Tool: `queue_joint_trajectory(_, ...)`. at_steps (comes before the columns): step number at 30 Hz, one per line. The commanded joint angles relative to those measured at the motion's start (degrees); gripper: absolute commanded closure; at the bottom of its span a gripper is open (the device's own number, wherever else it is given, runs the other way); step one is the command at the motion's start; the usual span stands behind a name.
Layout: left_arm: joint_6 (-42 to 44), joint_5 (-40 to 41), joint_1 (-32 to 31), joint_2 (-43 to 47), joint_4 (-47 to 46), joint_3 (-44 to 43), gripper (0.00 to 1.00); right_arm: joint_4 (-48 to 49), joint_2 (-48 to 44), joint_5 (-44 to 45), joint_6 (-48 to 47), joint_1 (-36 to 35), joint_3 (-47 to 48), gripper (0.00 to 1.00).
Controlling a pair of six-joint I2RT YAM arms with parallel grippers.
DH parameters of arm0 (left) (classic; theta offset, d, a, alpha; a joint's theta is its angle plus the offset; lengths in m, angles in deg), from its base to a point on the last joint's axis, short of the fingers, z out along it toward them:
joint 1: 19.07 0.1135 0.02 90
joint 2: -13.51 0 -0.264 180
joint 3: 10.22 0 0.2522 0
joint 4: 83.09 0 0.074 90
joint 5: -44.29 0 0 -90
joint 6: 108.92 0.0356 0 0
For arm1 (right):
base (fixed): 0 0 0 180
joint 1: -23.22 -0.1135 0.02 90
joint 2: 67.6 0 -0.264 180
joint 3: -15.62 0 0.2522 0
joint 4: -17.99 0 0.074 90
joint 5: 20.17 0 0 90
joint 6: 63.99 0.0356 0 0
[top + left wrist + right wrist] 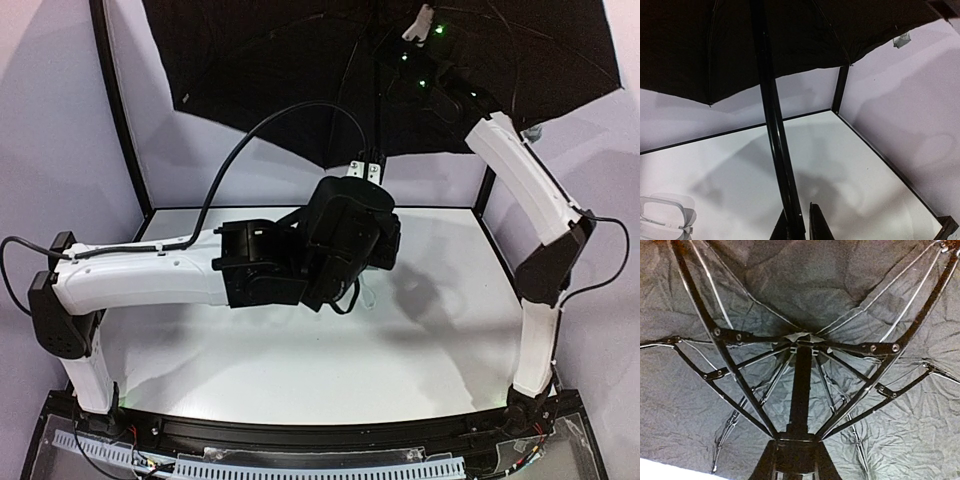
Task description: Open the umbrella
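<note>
Spreading wide above the white table [300, 370], the folding umbrella [300, 70] of crinkled fabric shows its black inner side, ribs splayed outward. The left gripper [365, 171] is pressed together on the thin black shaft [771, 115] low down, the shaft roughly upright. The right gripper [796, 465], high under the canopy, pinches the black runner [796, 442] where the struts meet. A pale rounded-oblong plastic case [667, 217] lies on the table, apart from the shaft.
</note>
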Motion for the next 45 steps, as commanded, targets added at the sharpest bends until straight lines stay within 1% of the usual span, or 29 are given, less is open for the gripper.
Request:
queue_joint_trajectory(1, 14.9, -34.9, -17.2, -4.9, 25.8, 5.4, 0.99, 22.8, 8.6, 19.4, -7.8, 11.8, 7.9, 1.00)
queue_joint_trajectory(4, 15.0, -36.7, -16.8, -5.2, 27.1, 4.4, 0.99, 21.0, 10.5, 18.4, -5.7, 13.6, 11.1, 1.00)
queue_joint_trajectory(9, 14.4, -37.8, -16.7, -6.2, 29.7, 2.4, 0.99, 21.2, 12.6, 15.6, -4.8, 15.2, 12.8, 1.00)
queue_joint_trajectory(14, 12.0, -39.2, -16.5, -6.4, 33.4, 0.9, 0.99, 22.2, 15.5, 14.5, 0.2, 17.0, 15.8, 1.00)
queue_joint_trajectory(16, 11.1, -40.0, -16.2, -6.7, 33.9, 0.7, 0.99, 22.8, 16.5, 13.6, 0.2, 17.1, 16.6, 1.00)
queue_joint_trajectory(21, 10.4, -39.3, -15.8, -6.8, 32.9, 1.3, 0.99, 24.6, 14.9, 7.3, -0.9, 16.9, 12.4, 1.00)
queue_joint_trajectory(23, 10.3, -37.4, -15.5, -6.5, 31.0, 2.2, 0.99, 24.8, 13.1, 4.2, -1.1, 16.9, 9.9, 1.00)
queue_joint_trajectory(25, 10.0, -32.0, -15.4, -6.3, 27.5, 3.7, 0.99, 25.7, 9.6, -1.4, -0.4, 16.9, 4.0, 1.00)
queue_joint_trajectory(26, 9.7, -25.7, -15.3, -6.4, 24.6, 5.8, 0.99, 27.2, 6.7, -5.1, 0.8, 16.8, -1.5, 0.97)
queue_joint_trajectory(27, 9.5, -21.8, -14.9, -6.6, 19.9, 7.2, 0.99, 30.3, 3.0, -8.8, 1.8, 16.5, -6.5, 0.96)
queue_joint_trajectory(29, 8.4, -13.4, -13.6, -7.2, 13.9, 10.1, 0.99, 36.1, -2.3, -15.0, 2.6, 15.9, -18.3, 0.92)
queue_joint_trajectory(32, 5.2, -3.1, -10.6, -8.5, 7.2, 13.5, 0.99, 41.6, -8.9, -23.5, 5.1, 15.2, -31.0, 0.81)
queue_joint_trajectory(34, 4.8, 1.5, -8.4, -8.7, -0.1, 15.9, 0.99, 44.7, -12.0, -27.0, 7.6, 14.9, -37.3, 0.74)
queue_joint_trajectory(35, 4.9, 4.1, -7.5, -8.8, -3.8, 17.3, 0.99, 46.1, -13.2, -28.2, 8.7, 14.9, -40.3, 0.72)
queue_joint_trajectory(38, 8.2, 9.5, -5.0, -9.3, -15.2, 20.8, 0.99, 49.3, -16.6, -30.8, 12.0, 14.6, -47.9, 0.69)
queue_joint_trajectory(39, 10.0, 10.5, -4.3, -9.6, -17.3, 21.7, 0.99, 49.7, -17.2, -31.4, 12.8, 14.6, -50.2, 0.68)
queue_joint_trajectory(40, 11.7, 11.0, -3.9, -9.9, -22.7, 22.6, 0.99, 49.9, -17.8, -32.1, 13.7, 14.5, -52.3, 0.66)
queue_joint_trajectory(41, 14.4, 11.8, -3.6, -10.4, -25.6, 24.1, 0.99, 50.4, -18.2, -33.4, 14.5, 14.5, -54.0, 0.62)
queue_joint_trajectory(43, 19.1, 12.9, -2.6, -11.8, -36.2, 26.1, 0.99, 51.8, -18.9, -36.3, 16.2, 14.5, -57.5, 0.53)
queue_joint_trajectory(45, 21.7, 13.5, -1.8, -13.6, -41.1, 27.1, 0.99, 53.2, -19.8, -38.6, 17.4, 14.2, -61.1, 0.46)
